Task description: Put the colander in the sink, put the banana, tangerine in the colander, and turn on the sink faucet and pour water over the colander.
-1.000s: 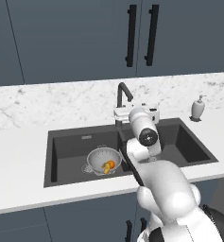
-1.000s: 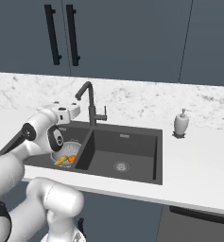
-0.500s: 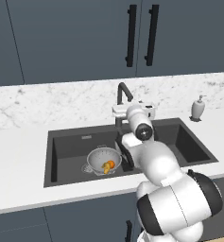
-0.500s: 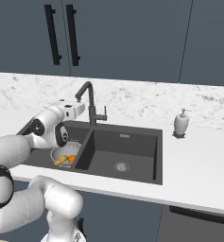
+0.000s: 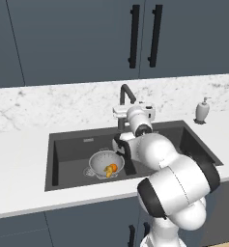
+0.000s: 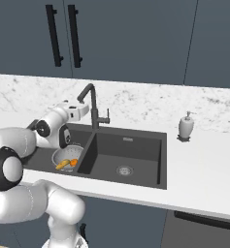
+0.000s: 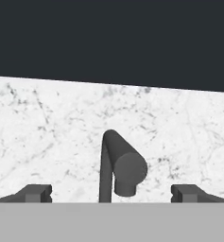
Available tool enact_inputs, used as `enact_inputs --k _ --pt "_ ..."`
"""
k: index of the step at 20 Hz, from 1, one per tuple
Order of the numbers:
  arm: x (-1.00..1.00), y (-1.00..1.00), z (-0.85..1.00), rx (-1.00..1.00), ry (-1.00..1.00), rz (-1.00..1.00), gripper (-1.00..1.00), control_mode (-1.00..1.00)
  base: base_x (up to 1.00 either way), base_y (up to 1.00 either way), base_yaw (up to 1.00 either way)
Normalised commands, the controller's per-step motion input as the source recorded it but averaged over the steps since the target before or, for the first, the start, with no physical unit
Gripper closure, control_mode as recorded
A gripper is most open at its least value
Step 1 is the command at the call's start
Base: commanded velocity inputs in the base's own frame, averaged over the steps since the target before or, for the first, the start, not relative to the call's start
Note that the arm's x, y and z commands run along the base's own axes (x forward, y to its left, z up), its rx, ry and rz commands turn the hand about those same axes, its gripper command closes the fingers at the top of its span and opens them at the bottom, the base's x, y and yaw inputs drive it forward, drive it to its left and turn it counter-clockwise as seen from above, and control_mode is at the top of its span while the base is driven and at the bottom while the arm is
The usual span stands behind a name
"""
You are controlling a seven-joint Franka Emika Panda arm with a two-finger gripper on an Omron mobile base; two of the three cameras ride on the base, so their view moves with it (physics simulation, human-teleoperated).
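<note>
The pale grey colander (image 5: pixel 102 164) (image 6: pixel 67 154) sits in the left basin of the dark sink (image 5: pixel 67 154) (image 6: pixel 136 155). It holds the yellow banana (image 5: pixel 107 170) (image 6: pixel 62 164) and the orange tangerine (image 5: pixel 114 167) (image 6: pixel 73 162). The dark gooseneck sink faucet (image 5: pixel 126 93) (image 6: pixel 90 98) rises behind the centre divider. My gripper (image 5: pixel 129 110) (image 6: pixel 83 110) (image 7: pixel 111 194) hovers open just in front of the faucet, above the sink. In the hand view the spout (image 7: pixel 125 169) points back between the two fingertips (image 7: pixel 38 193), which touch nothing.
A white soap dispenser (image 5: pixel 202 110) (image 6: pixel 186 127) stands on the marble counter (image 5: pixel 24 140) right of the sink. Dark cabinet doors with black handles (image 5: pixel 134 36) hang above the marble backsplash. My own arm bulks over the sink's right basin in the left base view.
The hand has drifted a little toward the faucet while the arm's elbow rose higher. Its jaws stayed open. The colander and fruit have not moved.
</note>
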Motion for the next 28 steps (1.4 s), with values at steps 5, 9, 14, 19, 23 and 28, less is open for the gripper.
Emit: enact_inputs --k 5,9,14,19,23,28 --pt "0.11 0.00 0.08 0.00 0.00 0.00 -1.00 -1.00 0.00 0.00 0.00" --pt "0.08 0.00 0.06 0.00 0.00 0.00 -1.00 -1.00 0.00 0.00 0.00" --pt "0.01 0.00 0.13 0.00 0.00 0.00 -1.00 -1.00 0.00 0.00 0.00" --pt "0.00 0.00 0.13 0.00 0.00 0.00 -1.00 -1.00 0.00 0.00 0.00" --pt "0.00 0.00 0.02 0.00 0.00 0.00 -1.00 -1.00 0.00 0.00 0.00" --pt "0.01 0.00 0.00 0.00 0.00 0.00 -1.00 -1.00 0.00 0.00 0.00"
